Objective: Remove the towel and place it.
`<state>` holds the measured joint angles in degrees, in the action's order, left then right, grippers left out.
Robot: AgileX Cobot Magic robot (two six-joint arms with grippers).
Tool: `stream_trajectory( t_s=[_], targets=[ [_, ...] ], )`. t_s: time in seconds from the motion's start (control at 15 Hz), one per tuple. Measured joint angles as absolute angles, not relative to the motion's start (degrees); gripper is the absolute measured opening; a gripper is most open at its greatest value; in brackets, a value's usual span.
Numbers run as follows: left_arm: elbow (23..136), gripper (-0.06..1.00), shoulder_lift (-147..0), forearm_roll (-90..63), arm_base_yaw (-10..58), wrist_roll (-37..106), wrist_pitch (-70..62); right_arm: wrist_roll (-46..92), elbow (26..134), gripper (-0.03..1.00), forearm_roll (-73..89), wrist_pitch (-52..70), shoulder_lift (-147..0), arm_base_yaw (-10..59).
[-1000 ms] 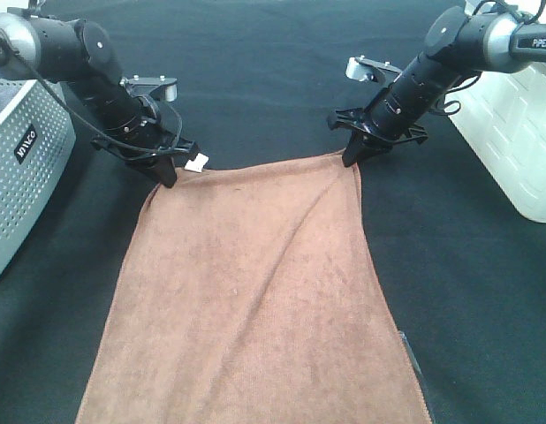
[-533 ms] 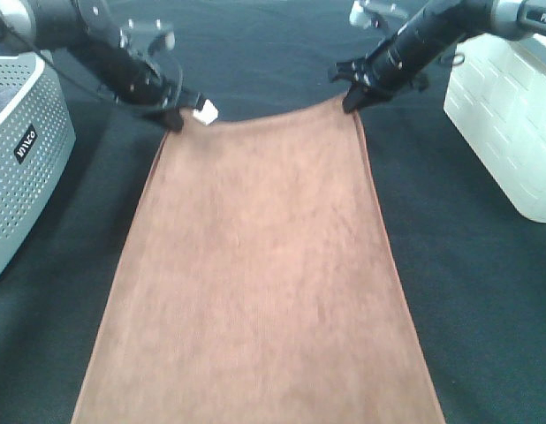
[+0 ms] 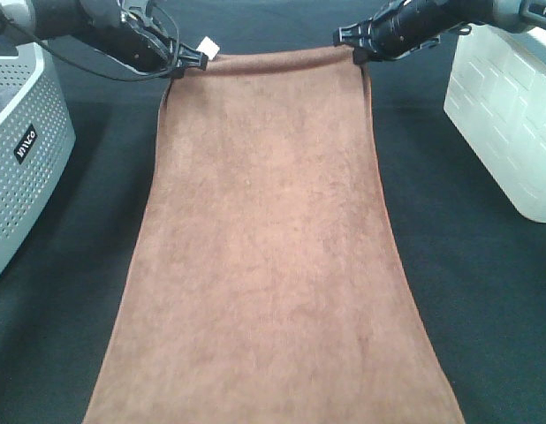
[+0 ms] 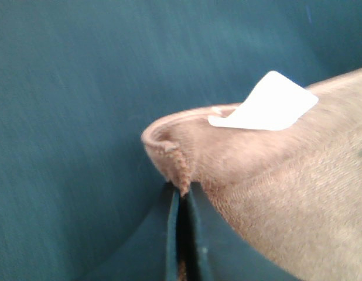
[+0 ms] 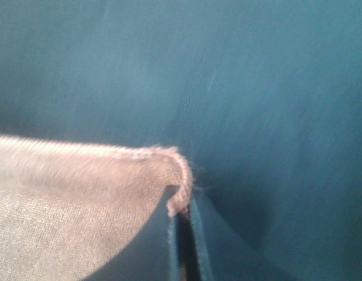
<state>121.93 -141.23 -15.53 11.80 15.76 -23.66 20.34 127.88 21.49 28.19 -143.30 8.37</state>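
Observation:
The brown towel (image 3: 269,238) stretches lengthwise down the middle of the dark table, its near end running off the bottom of the exterior view. My left gripper (image 3: 183,62) is shut on the far left corner, where the small white tag (image 3: 208,46) sticks out. My right gripper (image 3: 360,44) is shut on the far right corner. In the left wrist view the fingers (image 4: 201,240) pinch the folded corner of the towel (image 4: 286,187) under the tag (image 4: 266,105). The right wrist view shows the towel's stitched corner (image 5: 81,193) clamped between closed fingers (image 5: 198,246).
A grey perforated basket (image 3: 26,150) stands at the left edge of the table. A white brick-patterned container (image 3: 507,115) stands at the right edge. Dark tablecloth (image 3: 485,300) lies on both sides of the towel.
Both grippers have moved away toward the far edge of the table, dragging the towel's far corners with them. The towel is pulled flatter and straighter than a second ago.

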Motion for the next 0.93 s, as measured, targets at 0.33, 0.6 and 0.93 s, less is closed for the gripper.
stream_trajectory(
  t_s=[0.33,0.6,0.93],
  targets=[
    [121.93,0.00,-142.27,-15.53,11.80,16.67,-18.05,20.40,127.94,0.00,21.72,24.98,-144.90,8.37],
    [121.93,0.00,-145.36,-15.47,11.80,18.62,-13.81,20.68,127.94,0.00,21.89,19.94,-147.02,8.37],
    [121.98,0.00,-150.00,-15.53,11.92,18.62,-4.70,20.86,128.51,0.00,22.57,15.58,-150.97,8.37]
  ],
)
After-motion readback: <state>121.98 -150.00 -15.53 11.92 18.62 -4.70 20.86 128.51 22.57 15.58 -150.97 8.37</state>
